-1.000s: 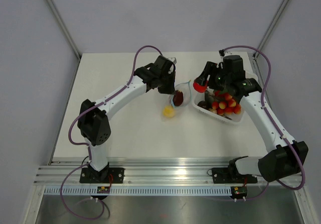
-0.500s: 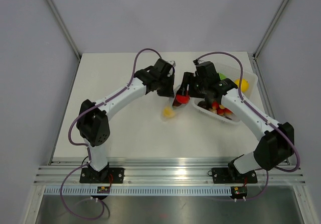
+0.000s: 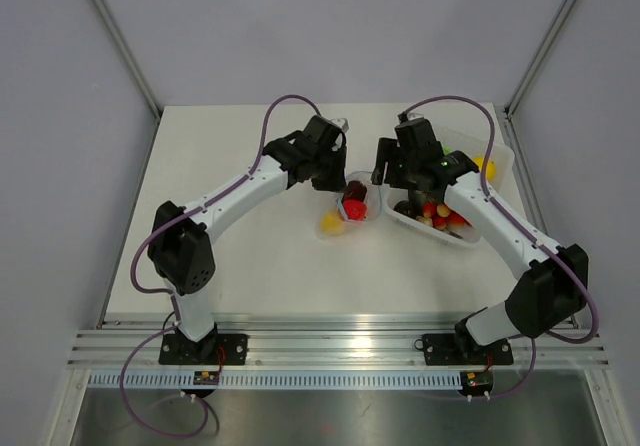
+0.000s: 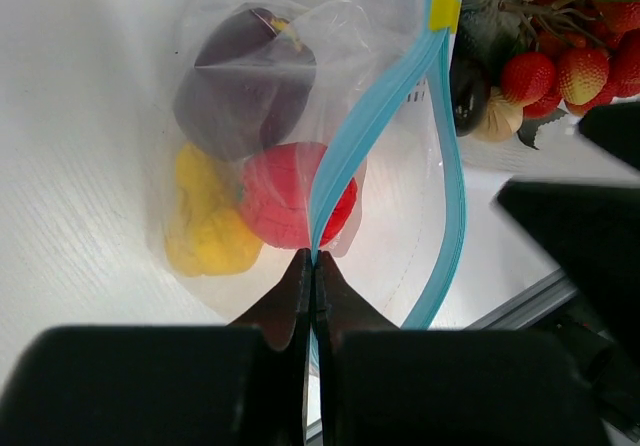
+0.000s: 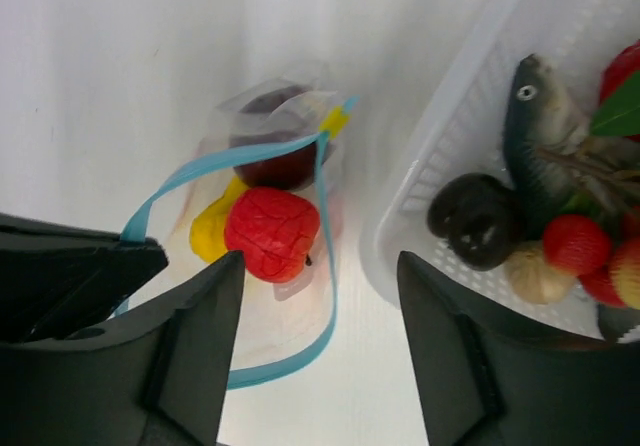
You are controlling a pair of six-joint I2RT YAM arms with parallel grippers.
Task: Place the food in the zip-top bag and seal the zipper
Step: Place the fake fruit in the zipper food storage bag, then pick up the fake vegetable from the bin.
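Observation:
The clear zip-top bag point(image 3: 357, 194) lies on the table with its mouth held open. My left gripper point(image 4: 312, 261) is shut on its blue-teal zipper point(image 4: 372, 121), pinching one lip; the other lip bows out in a loop point(image 5: 326, 296). Through the film I see a dark maroon piece point(image 4: 245, 86), a red piece point(image 4: 290, 198) and a yellow piece point(image 4: 205, 224). The red piece point(image 5: 272, 231) lies just inside the mouth. My right gripper point(image 5: 318, 266) is open and empty, hovering over the bag's mouth, and it also shows in the top view point(image 3: 385, 171).
A rigid clear tub point(image 3: 500, 156) stands right of the bag, close to it. It holds a toy fish point(image 5: 535, 116), a dark piece point(image 5: 475, 221), strawberries point(image 4: 560, 71) and other food. My left arm point(image 3: 250, 181) reaches in from the left.
My right gripper carried the red piece from over the tub leftward to the bag and let it go; the red piece now lies in the bag. My left gripper stayed shut on the zipper.

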